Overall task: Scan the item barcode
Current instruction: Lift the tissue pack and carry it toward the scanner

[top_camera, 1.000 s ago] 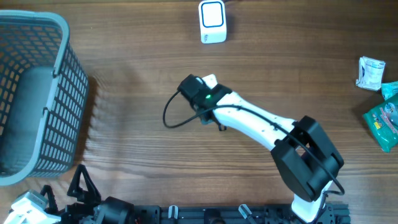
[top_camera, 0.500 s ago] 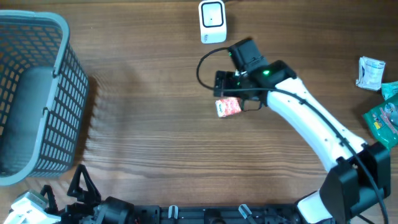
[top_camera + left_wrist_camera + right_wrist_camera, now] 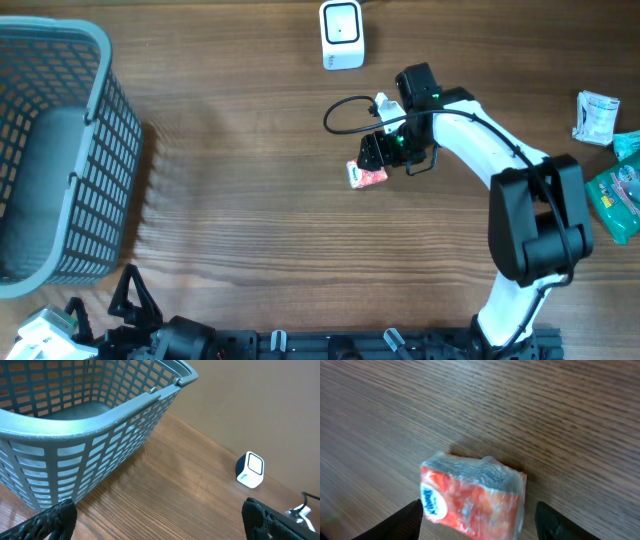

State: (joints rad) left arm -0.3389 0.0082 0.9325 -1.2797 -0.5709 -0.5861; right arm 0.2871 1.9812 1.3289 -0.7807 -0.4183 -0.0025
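– Right gripper had let go half a second back: jaws spread, straddling the tissue packet, gripping nothing.
– Agreed. Packet lay flat on the counter, short of the scanner. We judged the barcode unscanned, regrasp needed.

The basket stands at the counter's left end, the scanner midway along its far edge. A packet lies on the counter in front of the scanner; other packets lie at the right edge.
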